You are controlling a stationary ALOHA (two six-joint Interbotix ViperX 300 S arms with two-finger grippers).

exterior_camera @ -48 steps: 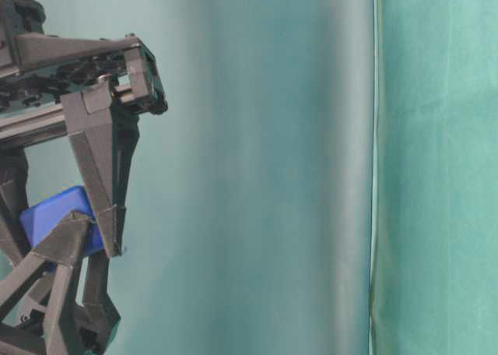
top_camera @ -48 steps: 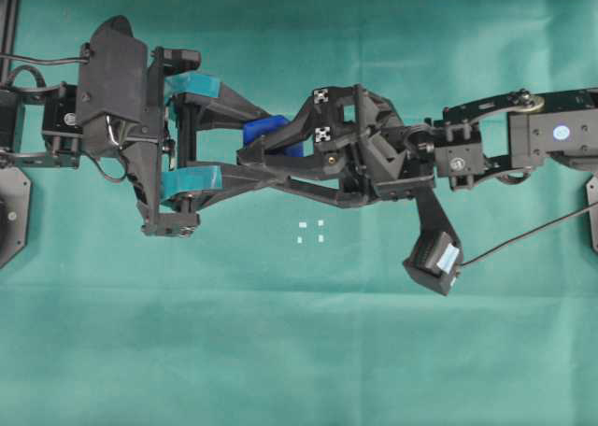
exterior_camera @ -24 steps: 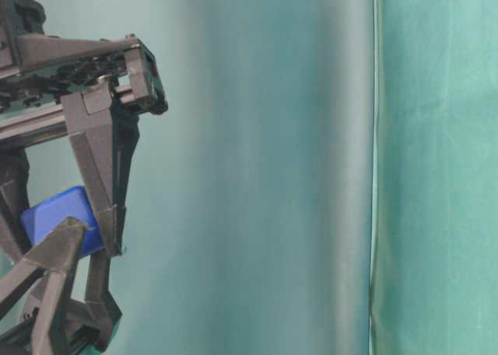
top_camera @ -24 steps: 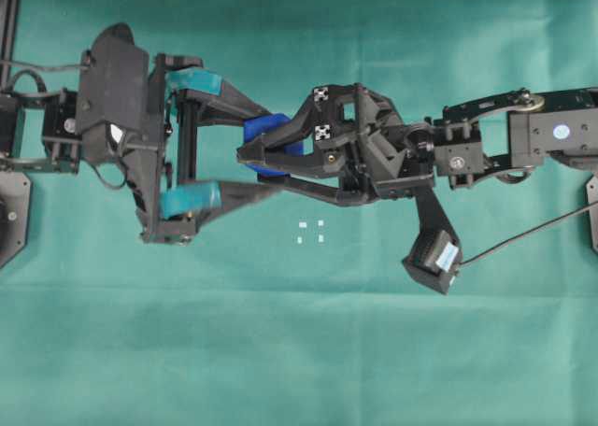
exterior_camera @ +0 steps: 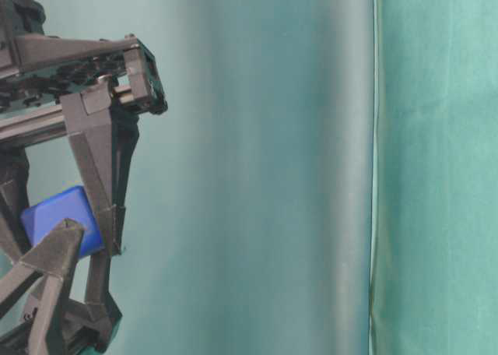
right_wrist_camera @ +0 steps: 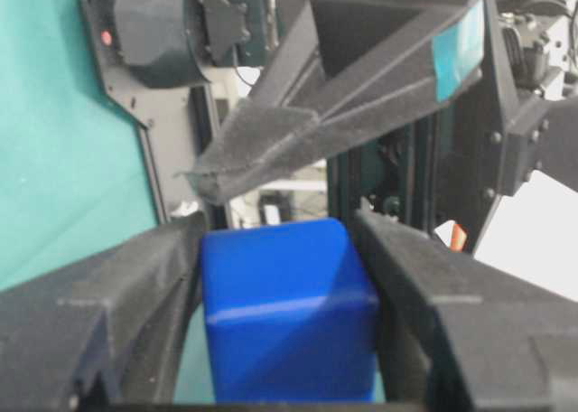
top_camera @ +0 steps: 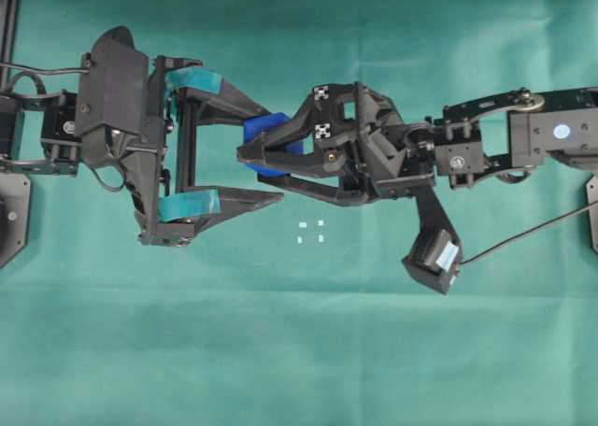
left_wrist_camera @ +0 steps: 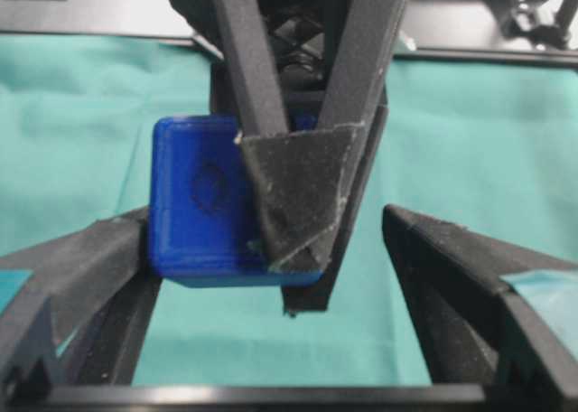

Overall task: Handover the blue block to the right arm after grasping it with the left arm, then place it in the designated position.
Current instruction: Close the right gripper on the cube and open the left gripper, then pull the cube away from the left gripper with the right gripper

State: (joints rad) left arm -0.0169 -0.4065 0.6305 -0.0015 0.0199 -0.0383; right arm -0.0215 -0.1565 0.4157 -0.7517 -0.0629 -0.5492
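Overhead view: the left arm reaches in from the left edge and the right arm from the right, meeting above the green cloth. The left gripper has its teal-padded fingers spread wide, one above and one below the blue block, with visible space between the lower finger and the cube. The right gripper has its all-black fingers closed on the block, holding it in the air. The designated position, four small white corner marks, lies on the cloth just below the grippers, bare.

Table-level view: the blue block sits at the left edge, pinched between black fingers of the right gripper; a pale green backdrop fills the rest.

Left wrist view: the blue block, a faint figure on its face, is clamped by the right gripper. The left gripper's own fingers stand out to either side; the right-hand one is clear of the cube.

Right wrist view: the blue block is squeezed between the right gripper's two black fingers; a finger of the left gripper hangs just above it, not touching.
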